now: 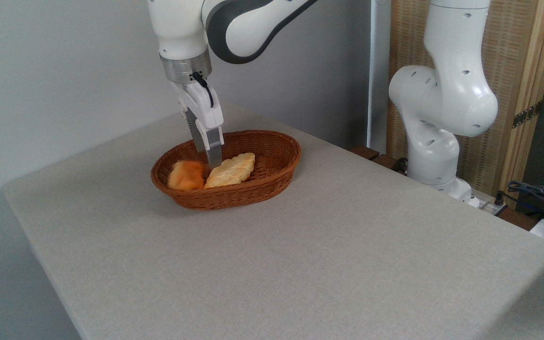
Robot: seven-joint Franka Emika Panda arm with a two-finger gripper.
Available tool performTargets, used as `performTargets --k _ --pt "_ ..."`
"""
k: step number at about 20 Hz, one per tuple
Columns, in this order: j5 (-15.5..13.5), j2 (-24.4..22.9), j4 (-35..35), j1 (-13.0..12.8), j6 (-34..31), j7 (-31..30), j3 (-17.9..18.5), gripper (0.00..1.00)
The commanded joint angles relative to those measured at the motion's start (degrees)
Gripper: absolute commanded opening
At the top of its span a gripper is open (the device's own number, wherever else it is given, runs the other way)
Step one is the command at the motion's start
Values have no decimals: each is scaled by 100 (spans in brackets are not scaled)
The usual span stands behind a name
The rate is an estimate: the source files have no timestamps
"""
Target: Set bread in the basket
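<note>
Worktop [300,245]: a grey surface covered with cloth; the only loose thing on it is the basket, in the left half.
Round bun [186,175]: golden-orange and lumpy; it lies inside the basket at its left end, touching or nearly touching the loaf.
Gripper [214,163]: it points straight down into the basket, with its tip between the bun and the loaf, just at the left edge of the loaf. It is seen from the side, so I cannot tell if the fingers are apart or together. It does not seem to hold anything.
Braided loaf [231,170]: pale yellow and long; it lies inside the basket, just right of the bun, a little diagonal.
Basket [279,141]: oval, reddish-brown wicker; its right end is free.
Arm base [435,141]: white, behind the right edge of the worktop, well apart from the basket.
Step in hand: in my judgement both pieces are placed, so what is left is to let go and go away.
How to do it well: open the fingers completely, then go straight up until the tip is above the rim. Do not move sideways while it is low, because the tip can push the loaf or catch the wicker.
</note>
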Motion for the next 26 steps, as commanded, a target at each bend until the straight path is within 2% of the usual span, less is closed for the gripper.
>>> performTargets --k 1,5,11,12,15,17,21,24,26 --pt "-101 -7 60 9 -130 -53 5 100" --pt "-92 -155 113 71 -218 -35 93 100" --pt "13 -420 385 71 -235 0 962 100" --pt "118 -420 446 71 -244 8 1102 100" --pt "758 -420 630 71 -612 43 1367 100" --pt "962 -411 806 71 -780 131 1559 100" --pt "971 -411 904 71 -1086 869 1807 100" --pt "963 -411 921 71 -1158 870 1807 100" --pt "910 -420 921 80 -1141 878 1955 100"
